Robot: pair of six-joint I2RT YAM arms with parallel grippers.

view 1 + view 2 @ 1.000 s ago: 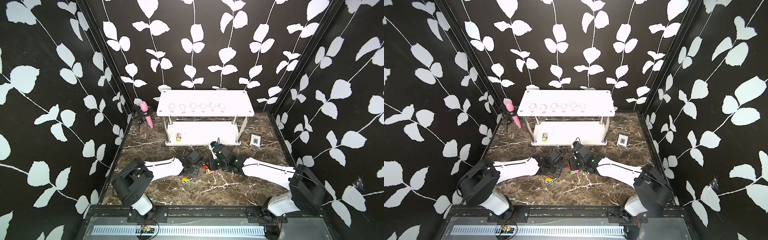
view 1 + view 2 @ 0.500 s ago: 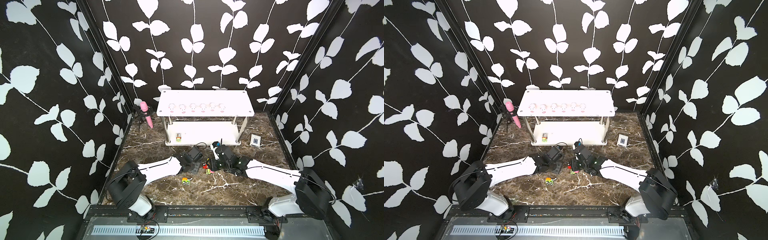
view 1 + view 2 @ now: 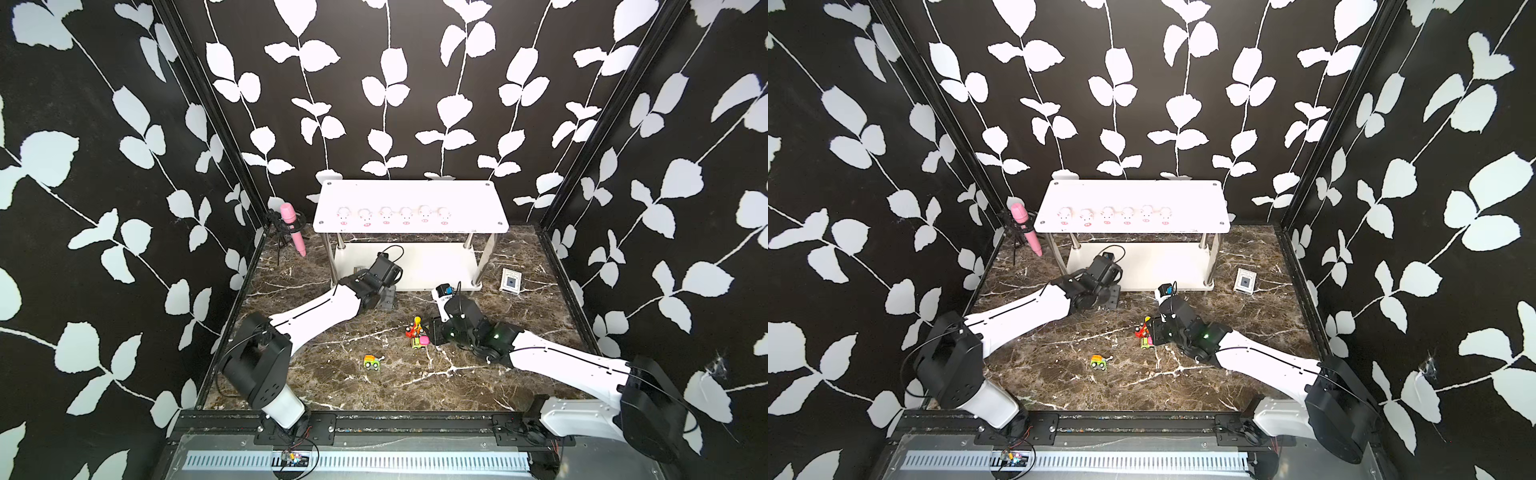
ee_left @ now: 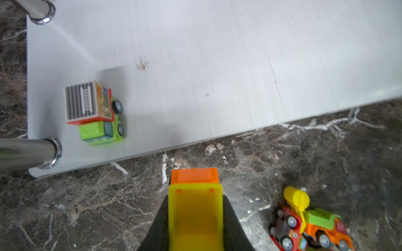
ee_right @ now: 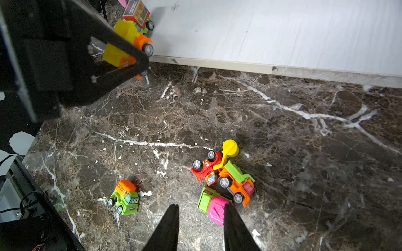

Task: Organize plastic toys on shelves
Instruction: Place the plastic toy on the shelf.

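Marble floor (image 3: 332,386) bears shelves (image 3: 465,195), toy vehicles (image 3: 417,332) — box (image 3: 510,281).

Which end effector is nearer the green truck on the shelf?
Left. The left end effector, gripping a yellow truck, is near the green truck; the right end effector is over the floor toys.

Black walls (image 3: 104,208) with white leaf vines; brown marbled floor (image 3: 374,390).

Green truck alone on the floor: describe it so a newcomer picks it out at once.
Find the white two-tier rack at the back of the marble floor. In front of it toy vehicles lie in a heap. The green truck stands apart from that heap, nearer the robot's bases and toward its left: green cab, orange drum on its back, touching nothing.
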